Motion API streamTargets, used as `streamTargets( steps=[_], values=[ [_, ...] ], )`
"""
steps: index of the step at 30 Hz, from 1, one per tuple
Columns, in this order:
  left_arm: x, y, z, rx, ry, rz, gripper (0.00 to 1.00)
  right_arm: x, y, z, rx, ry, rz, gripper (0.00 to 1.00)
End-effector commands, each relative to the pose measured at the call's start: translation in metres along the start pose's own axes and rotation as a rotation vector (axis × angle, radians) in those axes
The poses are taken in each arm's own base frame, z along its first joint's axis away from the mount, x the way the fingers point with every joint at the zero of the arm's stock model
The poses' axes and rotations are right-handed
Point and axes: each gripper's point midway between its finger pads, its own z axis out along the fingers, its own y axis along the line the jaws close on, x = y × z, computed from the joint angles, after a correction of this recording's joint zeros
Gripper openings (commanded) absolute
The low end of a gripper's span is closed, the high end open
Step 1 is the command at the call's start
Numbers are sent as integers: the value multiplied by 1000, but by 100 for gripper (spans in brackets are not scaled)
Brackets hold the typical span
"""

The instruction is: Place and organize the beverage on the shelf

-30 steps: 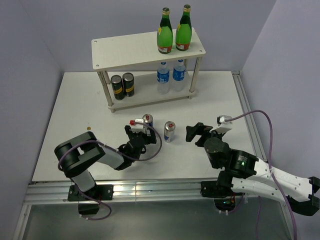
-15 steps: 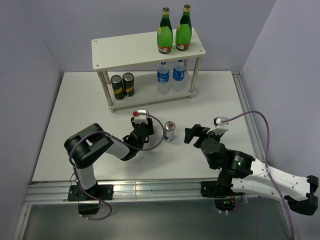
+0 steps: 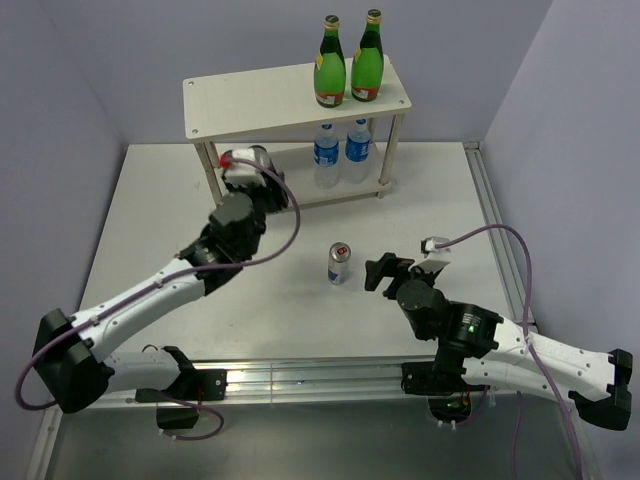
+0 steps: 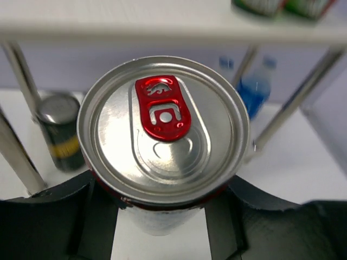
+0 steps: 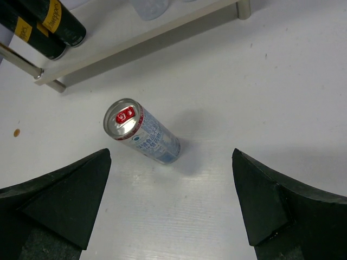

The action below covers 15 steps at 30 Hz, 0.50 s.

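**A:** Since the left wrist view is basically all lid, we get a great look at the can point(image 4: 162, 127) up there. It has a plain silver top, a bright red pull tab with a little animal stamped on it, and a thin red band just under the rim. The left gripper point(image 4: 162, 219) has its black fingers point(image 4: 102, 216) clamped on both sides of the body, so that's a solid grab. It's upright at the left part of the shelf point(image 3: 262, 96), level with the lower tier and under the top board. We can't tell if its base touches the board.

**B:** Yep, we see the same. The dark cans point(image 5: 51, 24) with yellow labels sit on that lower tier, and one of them shows just left of the held can. The water bottles point(image 3: 327, 152), clear with blue labels, stand side by side at the right end. The two green bottles point(image 3: 329, 65) with yellow labels stand right above them on the top board.

**A:** And the other one?

**B:** The second can point(image 5: 142, 138) stands upright on the table point(image 3: 150, 230), well in front of the shelf. It's silver with pale blue print, a red tab and a red ring near the top. The right gripper point(image 3: 375, 273) sits just to its right, jaws spread wide, touching nothing.
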Motion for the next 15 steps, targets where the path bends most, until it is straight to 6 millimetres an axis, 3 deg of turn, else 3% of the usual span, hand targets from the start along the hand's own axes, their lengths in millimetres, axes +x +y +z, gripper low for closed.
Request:
streamTargets(
  steps=[1, 4, 5, 6, 10, 11, 13, 14, 15],
  values=[
    [-90, 18, -2, -38, -123, 9, 0, 7, 3, 2, -19, 1, 34, 100],
    [-136, 24, 8, -61, -168, 4, 0, 14, 1, 2, -23, 15, 46, 100],
    [-166, 23, 8, -56, -212, -20, 0, 17, -1, 2, -22, 20, 45, 100],
    [-165, 23, 19, -65, -192, 2, 0, 18, -1, 2, -26, 22, 48, 100],
    [-203, 36, 46, -98, -231, 37, 0, 23, -4, 1, -27, 30, 49, 100],
    [-225, 34, 47, -93, -266, 25, 0, 24, -4, 1, -26, 33, 52, 100],
    [-218, 40, 68, -122, -233, 63, 0, 29, -6, 1, -30, 44, 54, 100],
    [-227, 41, 70, -128, -244, 65, 0, 30, -6, 1, -32, 48, 57, 100],
    [-219, 42, 81, -141, -226, 87, 0, 34, -7, 1, -37, 55, 59, 100]
  ],
)
